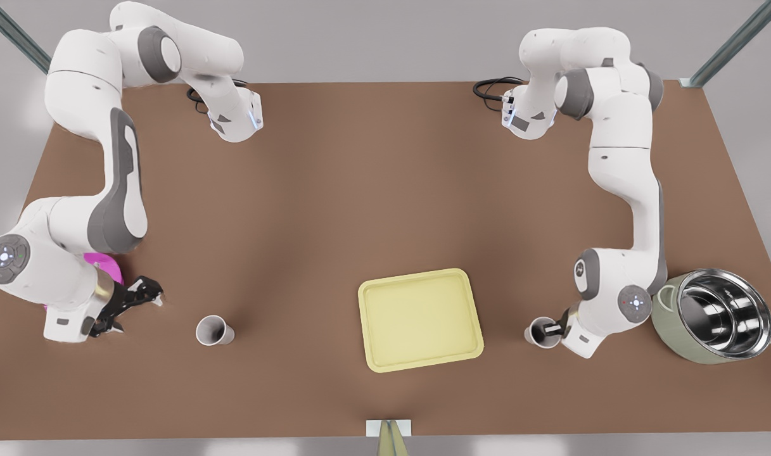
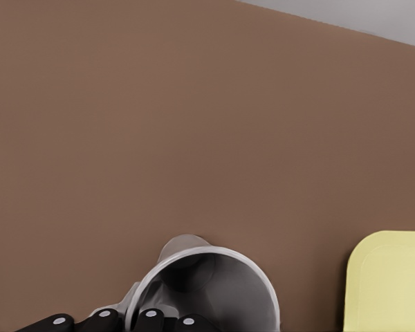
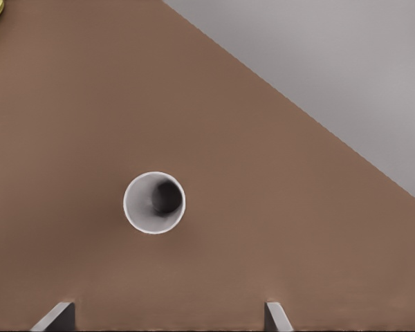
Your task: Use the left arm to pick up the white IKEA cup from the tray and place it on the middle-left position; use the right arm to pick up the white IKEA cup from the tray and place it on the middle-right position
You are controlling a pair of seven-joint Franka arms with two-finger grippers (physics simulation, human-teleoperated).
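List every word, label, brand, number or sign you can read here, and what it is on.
None can be read.
Small dark mark on the left arm's joint: too small to read.
The cup at the left gripper, the other cup apart from the open right gripper, the tray, the pot, the plate: no markings seen.

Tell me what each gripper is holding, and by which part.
The left gripper pinches a white cup by its rim wall; the right gripper is open and holds nothing.
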